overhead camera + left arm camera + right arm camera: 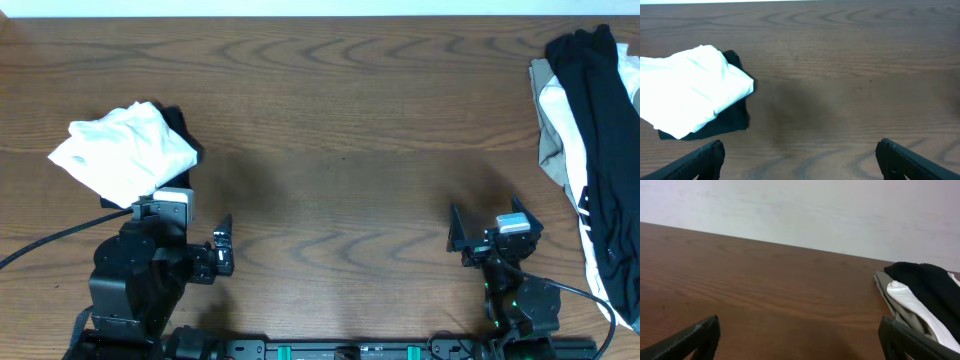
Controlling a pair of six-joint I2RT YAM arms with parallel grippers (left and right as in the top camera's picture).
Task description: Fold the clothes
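Note:
The clothes lie in two places. At the left, a crumpled white garment (125, 150) (692, 90) rests on a folded black one (182, 125) (732, 120). At the table's right edge is a loose heap (590, 130) of black, beige and white fabric, and its far end shows in the right wrist view. My left gripper (182, 228) (800, 152) is open just below the white garment, apart from it, with only bare wood between its fingers. My right gripper (488, 222) (799, 327) is open too, left of the heap and not touching it.
The brown wooden table (340, 120) runs wide between the two lots of clothes. A pale wall (800, 210) stands behind its far edge. A black cable (50, 240) trails left from the left arm.

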